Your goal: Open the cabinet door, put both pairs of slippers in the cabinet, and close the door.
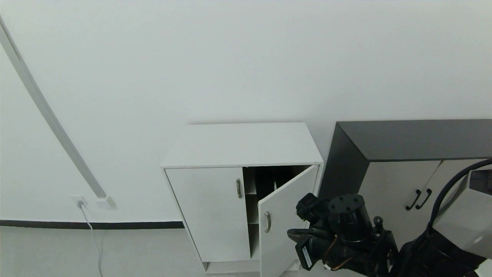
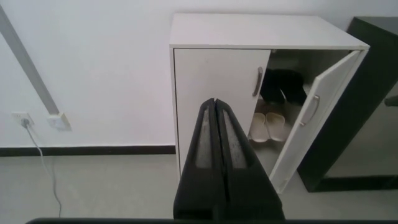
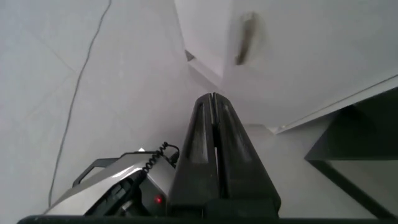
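Note:
The white cabinet (image 1: 242, 144) stands against the wall with its left door closed and its right door (image 1: 284, 207) swung partly open. Inside, a black pair of slippers (image 2: 283, 84) sits on an upper shelf and a pale pair (image 2: 267, 127) on the shelf below. My left gripper (image 2: 214, 106) is shut and empty, held back from the cabinet front. My right gripper (image 3: 213, 99) is shut too, with nothing in it, close to the outer face of the open door (image 3: 286, 50) below its handle (image 3: 245, 37). The right arm (image 1: 338, 231) is low beside that door.
A black-topped cabinet (image 1: 415, 138) with pale doors stands directly right of the open door. A wall socket (image 1: 78, 201) with a hanging cable and a slanted cable duct (image 1: 50, 115) are on the left wall. Bare floor lies in front.

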Tool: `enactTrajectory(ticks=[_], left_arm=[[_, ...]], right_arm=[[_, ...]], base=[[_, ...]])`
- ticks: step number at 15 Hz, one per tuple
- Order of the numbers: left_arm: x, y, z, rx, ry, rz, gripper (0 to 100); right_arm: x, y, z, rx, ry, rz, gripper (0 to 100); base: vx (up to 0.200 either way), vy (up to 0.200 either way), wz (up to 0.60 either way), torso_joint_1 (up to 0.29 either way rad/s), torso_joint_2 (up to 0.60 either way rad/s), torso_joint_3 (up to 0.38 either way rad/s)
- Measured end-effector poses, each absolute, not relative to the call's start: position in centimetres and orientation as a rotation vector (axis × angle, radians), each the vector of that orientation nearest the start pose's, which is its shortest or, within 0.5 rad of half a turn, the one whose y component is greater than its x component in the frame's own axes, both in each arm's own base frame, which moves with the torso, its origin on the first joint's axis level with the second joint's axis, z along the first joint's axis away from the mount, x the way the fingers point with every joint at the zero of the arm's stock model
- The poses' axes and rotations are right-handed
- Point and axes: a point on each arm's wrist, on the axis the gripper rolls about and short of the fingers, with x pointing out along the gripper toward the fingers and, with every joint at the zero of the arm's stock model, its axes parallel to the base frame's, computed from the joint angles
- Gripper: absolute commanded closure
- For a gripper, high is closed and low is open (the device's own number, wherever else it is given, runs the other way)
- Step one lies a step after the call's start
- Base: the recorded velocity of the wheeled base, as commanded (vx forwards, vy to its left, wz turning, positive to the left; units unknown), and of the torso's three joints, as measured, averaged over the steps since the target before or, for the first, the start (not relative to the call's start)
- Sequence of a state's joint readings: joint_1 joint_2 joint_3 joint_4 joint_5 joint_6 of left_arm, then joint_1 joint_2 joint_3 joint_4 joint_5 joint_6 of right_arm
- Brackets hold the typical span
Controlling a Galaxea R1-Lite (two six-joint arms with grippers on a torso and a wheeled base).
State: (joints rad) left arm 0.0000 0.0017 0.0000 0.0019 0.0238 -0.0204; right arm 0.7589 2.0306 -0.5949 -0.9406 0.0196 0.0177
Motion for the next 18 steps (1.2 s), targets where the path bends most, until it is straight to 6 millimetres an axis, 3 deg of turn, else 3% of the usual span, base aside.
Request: enactTrajectory(ticks=[3,9,18], left_arm=[[-2.3,0.1,7.5,-0.02,0.003,0.024,100],[-2.3,0.1,7.5,-0.021,0.003,0.025,100],[-2.3,0.1,7.5,-0.023,0.003,0.025,100]], right_arm=[[23.1,22.5,5.4,-0.171,0.475,0.769,100],[24.0,23.7,4.3,-0.178,0.446,0.721,100],[29.2,25.8,1.8,-0.138,0.375,0.657,100]], base=[[0.2,0.0,0.0,0.007,0.0,0.004],[0.0,0.0,0.0,0.0,0.0,0.0],[0.0,0.0,0.0,0.0,0.0,0.0]])
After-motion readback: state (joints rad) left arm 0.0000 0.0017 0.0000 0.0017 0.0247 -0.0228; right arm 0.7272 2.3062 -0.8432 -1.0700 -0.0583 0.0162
